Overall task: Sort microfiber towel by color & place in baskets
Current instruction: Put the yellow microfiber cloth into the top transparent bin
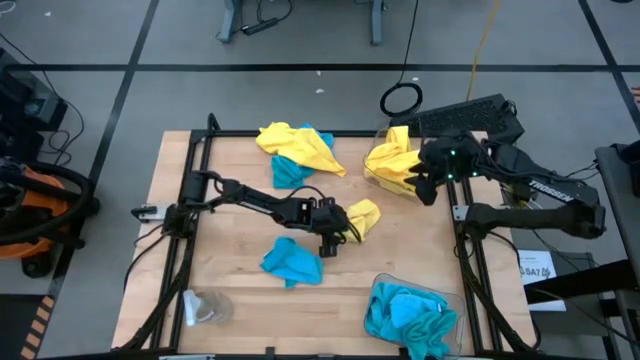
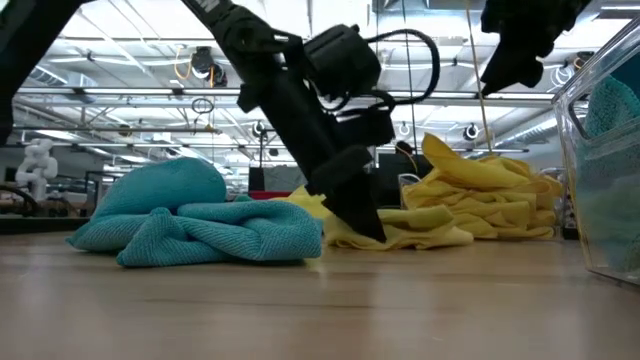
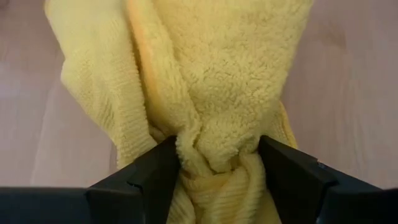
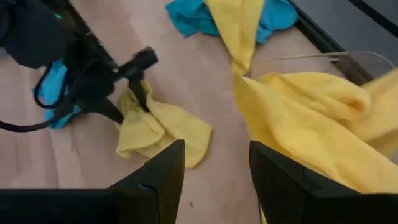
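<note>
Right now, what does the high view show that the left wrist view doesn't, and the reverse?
Only the high view: both baskets, one holding yellow towels, the other holding blue ones; a loose blue towel; a mixed yellow-and-blue pile; the right tool open by the yellow basket.
Only the left wrist view: the left tool's fingers pinching a bunched fold of cloth between them.
Both: the yellow towel on the wooden table, held by the left tool.

**Robot body: dark arms, black cabling**

Both arms matte black, jointed. Left arm (image 1: 262,200) carries looped black cables. Right arm (image 1: 540,188) bears white lettering and a green light. Gripper fingers (image 4: 163,174) dark, flat, angular.
</note>
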Motion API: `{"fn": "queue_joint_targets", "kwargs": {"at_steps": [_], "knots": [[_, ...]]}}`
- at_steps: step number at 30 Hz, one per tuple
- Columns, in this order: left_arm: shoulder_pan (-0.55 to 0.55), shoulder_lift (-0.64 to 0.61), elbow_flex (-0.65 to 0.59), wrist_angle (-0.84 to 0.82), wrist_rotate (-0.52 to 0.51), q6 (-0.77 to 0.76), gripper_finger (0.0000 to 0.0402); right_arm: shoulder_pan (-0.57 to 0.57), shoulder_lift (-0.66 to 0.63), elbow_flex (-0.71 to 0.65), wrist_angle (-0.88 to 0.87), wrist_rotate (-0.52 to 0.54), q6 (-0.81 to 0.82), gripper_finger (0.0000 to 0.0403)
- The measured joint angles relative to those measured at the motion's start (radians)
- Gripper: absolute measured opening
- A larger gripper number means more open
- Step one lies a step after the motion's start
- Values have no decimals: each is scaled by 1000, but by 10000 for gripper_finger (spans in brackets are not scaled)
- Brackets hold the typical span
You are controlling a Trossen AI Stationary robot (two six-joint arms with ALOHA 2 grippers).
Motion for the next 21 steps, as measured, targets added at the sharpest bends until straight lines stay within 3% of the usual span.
{"fn": "queue_joint_targets", "kwargs": {"at_steps": [4, 10, 21], "knots": [[1, 14, 3, 0, -9, -7, 191, 49, 0, 0, 3, 54, 19, 171], [1, 10, 3, -2, -12, 9, 26, 127, 0, 0, 2, 76, 26, 171], [-29, -3, 75, -33, -49, 59, 15, 350, 0, 0, 59, 79, 30, 171]]}}
